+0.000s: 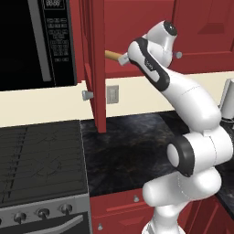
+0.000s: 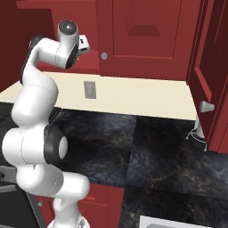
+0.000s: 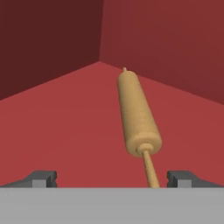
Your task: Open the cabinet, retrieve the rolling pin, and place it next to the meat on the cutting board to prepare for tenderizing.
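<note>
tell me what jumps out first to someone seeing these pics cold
The white arm reaching up into the open dark-red cabinet above the black marble counter catches the eye first. In the hand view, a tan rolling pin lies on the red shelf, its near handle pointing back between the wide-open fingers. A black microwave hangs over the stove at left.

Tan rolling pin [image 3: 137, 113] flat on open red cabinet [image 3: 65, 122] shelf
</note>
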### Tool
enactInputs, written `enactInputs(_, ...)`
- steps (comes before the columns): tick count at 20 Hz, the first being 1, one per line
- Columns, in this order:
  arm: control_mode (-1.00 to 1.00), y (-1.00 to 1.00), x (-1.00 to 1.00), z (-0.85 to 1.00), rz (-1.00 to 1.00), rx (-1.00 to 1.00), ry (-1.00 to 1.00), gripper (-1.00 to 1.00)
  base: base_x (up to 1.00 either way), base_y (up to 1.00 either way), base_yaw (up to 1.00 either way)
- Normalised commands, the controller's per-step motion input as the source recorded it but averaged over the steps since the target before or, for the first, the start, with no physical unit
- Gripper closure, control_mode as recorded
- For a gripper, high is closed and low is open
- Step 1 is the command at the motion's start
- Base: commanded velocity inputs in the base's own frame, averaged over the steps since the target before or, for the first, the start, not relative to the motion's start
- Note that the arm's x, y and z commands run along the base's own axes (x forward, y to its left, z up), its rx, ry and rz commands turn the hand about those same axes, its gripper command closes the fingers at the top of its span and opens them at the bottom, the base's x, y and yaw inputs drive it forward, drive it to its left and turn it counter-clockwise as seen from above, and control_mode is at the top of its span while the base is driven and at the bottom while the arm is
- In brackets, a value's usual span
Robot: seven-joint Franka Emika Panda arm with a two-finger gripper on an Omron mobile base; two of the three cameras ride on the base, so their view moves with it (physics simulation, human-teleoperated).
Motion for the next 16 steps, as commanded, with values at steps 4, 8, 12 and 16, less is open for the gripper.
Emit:
enactInputs(4, -1.0, 0.0, 0.17, -0.05, 0.0, 0.0, 0.01, -1.0, 0.0, 0.0, 0.0)
enactInputs(8, -1.0, 0.0, 0.19, -0.05, 0.0, 0.0, 0.02, -1.0, 0.0, 0.0, 0.0)
enactInputs(12, -1.0, 0.0, 0.18, -0.06, 0.0, 0.0, 0.02, -1.0, 0.0, 0.0, 0.0)
enactInputs(16, -1.0, 0.0, 0.22, -0.03, 0.0, 0.0, 0.03, -1.0, 0.0, 0.0, 0.0)
